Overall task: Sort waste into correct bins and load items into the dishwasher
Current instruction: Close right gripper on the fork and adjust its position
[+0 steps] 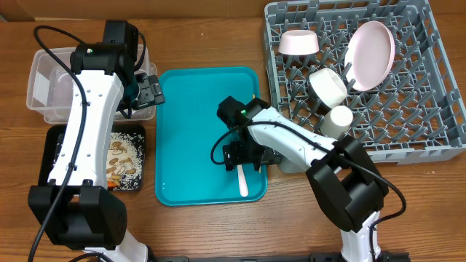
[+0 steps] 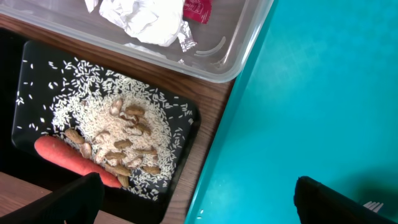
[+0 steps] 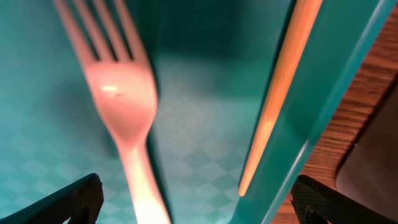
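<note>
A white plastic fork (image 3: 121, 99) lies on the teal tray (image 1: 189, 131), its handle end showing below my right gripper (image 1: 244, 154). That gripper (image 3: 199, 208) hangs open just above the fork, beside a wooden chopstick (image 3: 280, 93) resting along the tray's right rim. The grey dishwasher rack (image 1: 408, 131) holds a plate (image 1: 370, 54), two bowls (image 1: 298, 42) (image 1: 328, 85) and a cup (image 1: 336, 120). My left gripper (image 1: 149, 91) (image 2: 202, 208) is open and empty over the tray's left edge. The clear tub (image 2: 236, 56) holds the napkin (image 2: 149, 18) and red wrapper (image 2: 198, 9). The black tray (image 2: 186, 118) holds rice (image 2: 99, 118) and a carrot (image 2: 62, 155).
The clear tub (image 1: 40, 91) and black tray (image 1: 54, 145) sit one behind the other left of the teal tray. The rack stands at the right, close to the teal tray's right rim. Brown nut-like scraps (image 2: 127, 149) lie on the rice.
</note>
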You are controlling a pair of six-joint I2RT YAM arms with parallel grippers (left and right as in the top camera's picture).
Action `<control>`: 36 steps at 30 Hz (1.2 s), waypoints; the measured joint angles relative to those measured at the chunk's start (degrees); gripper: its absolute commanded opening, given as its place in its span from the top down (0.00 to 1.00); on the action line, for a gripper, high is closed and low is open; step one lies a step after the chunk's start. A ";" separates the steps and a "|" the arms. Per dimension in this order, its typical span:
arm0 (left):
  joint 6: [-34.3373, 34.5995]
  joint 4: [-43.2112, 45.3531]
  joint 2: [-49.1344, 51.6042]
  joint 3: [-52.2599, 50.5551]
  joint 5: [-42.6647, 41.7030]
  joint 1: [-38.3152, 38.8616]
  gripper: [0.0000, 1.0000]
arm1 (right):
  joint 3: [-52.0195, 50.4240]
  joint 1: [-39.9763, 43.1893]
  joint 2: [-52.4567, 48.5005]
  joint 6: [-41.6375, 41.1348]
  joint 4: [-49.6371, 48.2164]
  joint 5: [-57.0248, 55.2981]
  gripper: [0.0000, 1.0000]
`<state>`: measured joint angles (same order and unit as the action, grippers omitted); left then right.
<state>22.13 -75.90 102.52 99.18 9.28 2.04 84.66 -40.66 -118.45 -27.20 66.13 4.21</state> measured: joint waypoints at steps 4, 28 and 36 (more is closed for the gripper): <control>0.00 0.00 0.00 0.00 0.00 0.00 0.00 | -0.02 -0.15 -0.35 -1.66 0.04 0.28 0.03; 0.00 0.00 0.00 0.00 0.00 0.00 0.00 | 5.99 -0.46 -0.35 -10.19 6.51 -2.21 0.19; 0.00 0.00 0.00 0.00 0.00 0.00 0.00 | 5.99 -2.16 -0.39 -14.58 3.93 -1.40 0.25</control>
<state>22.13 -75.90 102.52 99.18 9.28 2.04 90.65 -42.83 -118.85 -41.78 70.06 2.81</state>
